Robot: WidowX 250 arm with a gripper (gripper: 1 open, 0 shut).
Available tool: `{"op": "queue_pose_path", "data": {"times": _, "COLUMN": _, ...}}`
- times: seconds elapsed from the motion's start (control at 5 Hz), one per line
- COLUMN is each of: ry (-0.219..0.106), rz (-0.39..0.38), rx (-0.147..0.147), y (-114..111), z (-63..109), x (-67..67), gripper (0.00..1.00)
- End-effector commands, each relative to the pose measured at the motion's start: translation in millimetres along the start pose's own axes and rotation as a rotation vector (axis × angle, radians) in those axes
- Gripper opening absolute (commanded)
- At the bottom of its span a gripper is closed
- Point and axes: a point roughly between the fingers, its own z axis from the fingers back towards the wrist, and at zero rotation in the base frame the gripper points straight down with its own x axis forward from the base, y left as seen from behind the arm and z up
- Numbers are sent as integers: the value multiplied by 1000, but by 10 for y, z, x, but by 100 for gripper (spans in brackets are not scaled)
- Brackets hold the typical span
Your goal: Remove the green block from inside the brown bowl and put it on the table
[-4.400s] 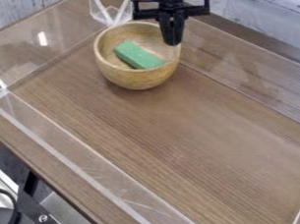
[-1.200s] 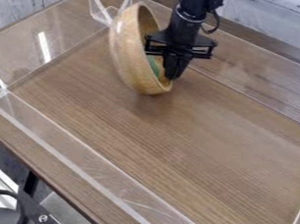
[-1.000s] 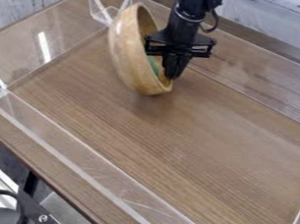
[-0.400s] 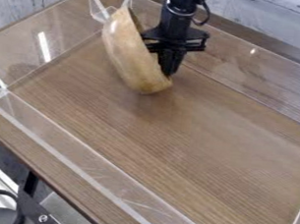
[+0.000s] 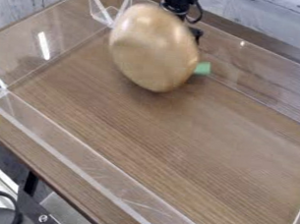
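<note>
1. The brown bowl [image 5: 152, 51] is standing tipped well over, underside facing the camera; its outline is blurring, so I'm reading it as moving.
2. The green block [image 5: 203, 68] is showing just beside the bowl's right edge in the view, partly hidden. It's looking outside the bowl or right at its lip; I can't tell whether it's resting flat on the bench [image 5: 176, 151].
3. The tool [image 5: 193, 32] is sitting behind the bowl's upper right side, mostly hidden. Its jaws are standing closed, narrow; I can't tell whether they're pinching the rim or just pushing, and I'm seeing no grip on the block.
4. Step in hand, my read: tipping the bowl so the block is sliding out onto the bench.
5. Doing it well means letting the bowl down slowly and on the side away from the block. If it's rolling back to the right, it's likely catching the block or covering it.
6. Before backing off, I'd be checking that the whole block is lying outside the rim and not leaning on it.
7. Main risks: the bowl is dropping hard and knocking the block, or rolling into the clear border wall [image 5: 82, 167].
8. Job's looking nearly done, pending a settled block and a stable bowl.
</note>
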Motion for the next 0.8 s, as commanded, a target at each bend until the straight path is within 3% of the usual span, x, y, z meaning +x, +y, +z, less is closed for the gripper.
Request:
{"op": "queue_pose_path", "data": {"times": 0.0, "ry": -50, "rz": 10, "rx": 20, "y": 138, "z": 17, "x": 168, "gripper": 0}}
{"op": "queue_pose_path", "data": {"times": 0.2, "ry": -70, "rz": -24, "rx": 20, "y": 167, "z": 76, "x": 177, "gripper": 0}}
{"op": "queue_pose_path", "data": {"times": 0.6, "ry": -2, "rz": -98, "rx": -16, "y": 196, "z": 28, "x": 215, "gripper": 0}}
